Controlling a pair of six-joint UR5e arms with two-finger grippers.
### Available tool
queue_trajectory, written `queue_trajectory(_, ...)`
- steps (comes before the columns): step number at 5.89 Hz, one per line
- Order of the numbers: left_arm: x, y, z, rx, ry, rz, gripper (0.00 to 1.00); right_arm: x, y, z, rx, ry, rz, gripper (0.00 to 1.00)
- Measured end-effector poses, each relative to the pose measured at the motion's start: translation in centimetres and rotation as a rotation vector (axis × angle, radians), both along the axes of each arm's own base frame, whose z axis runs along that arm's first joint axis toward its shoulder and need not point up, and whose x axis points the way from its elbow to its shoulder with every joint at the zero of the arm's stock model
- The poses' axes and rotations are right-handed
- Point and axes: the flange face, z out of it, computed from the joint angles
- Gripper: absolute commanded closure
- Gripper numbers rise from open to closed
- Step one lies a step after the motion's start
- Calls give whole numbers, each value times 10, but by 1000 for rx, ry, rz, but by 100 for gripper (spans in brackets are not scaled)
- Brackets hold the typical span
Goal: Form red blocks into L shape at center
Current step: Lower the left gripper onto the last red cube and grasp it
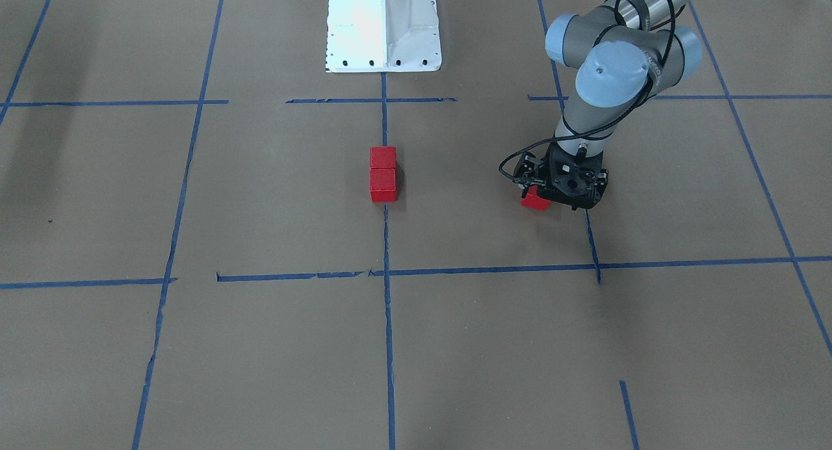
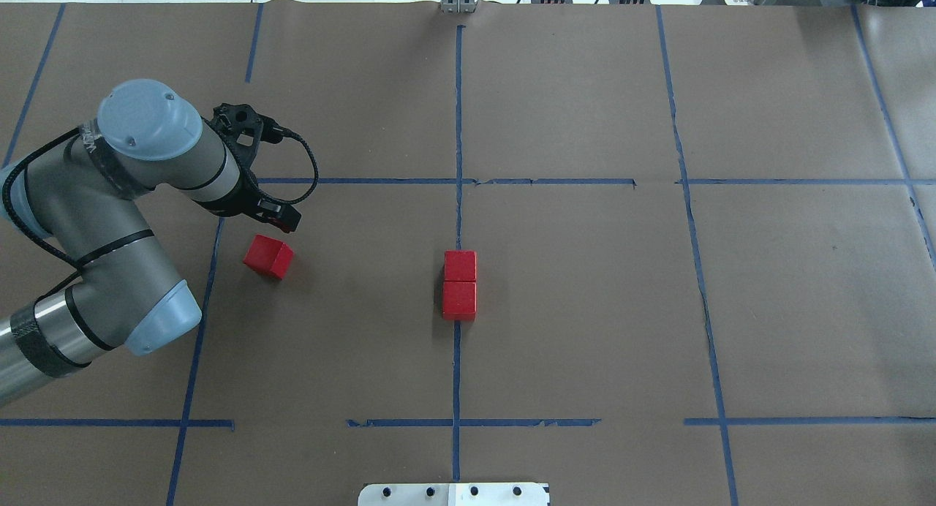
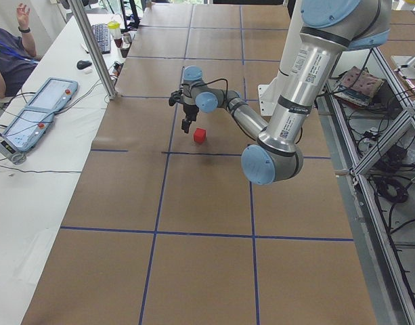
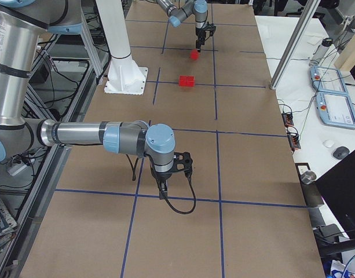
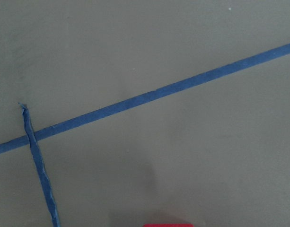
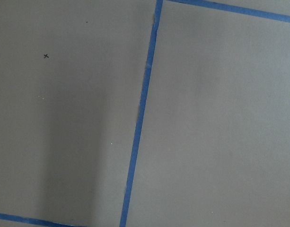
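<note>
Two small matte bright-red cubes touch end to end on the blue tape line, mid-frame on the brown paper counter. Third red cube sits centre-left, just below the left tool, apart from it. Left tool, right tool: both wide open.

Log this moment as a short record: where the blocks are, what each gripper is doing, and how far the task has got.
center pair: far block and near block, touching, in line on the tape line
third block: loose block, apart on the robot's left, turned askew
left gripper: by the loose block, not holding it; wide open
right gripper: over bare paper, away from all blocks; wide open
L shape: not yet formed
</note>
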Motion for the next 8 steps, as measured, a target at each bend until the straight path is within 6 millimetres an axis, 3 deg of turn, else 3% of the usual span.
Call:
queue_trajectory(5, 30, 22, 8, -77, -3, -12, 0, 0, 0, 1, -2, 0, -1, 0)
queue_trajectory(6, 37, 27, 12, -82, -10, 0, 4, 0, 0, 2, -3, 0, -1, 0)
queue_trajectory(7, 44, 32, 17, -88, -19, 13, 24, 0, 0, 2, -3, 0, 0, 0)
queue_trajectory(8, 47, 33, 19, -91, -23, 19, 54, 0, 0, 2, -2, 0, 0, 0)
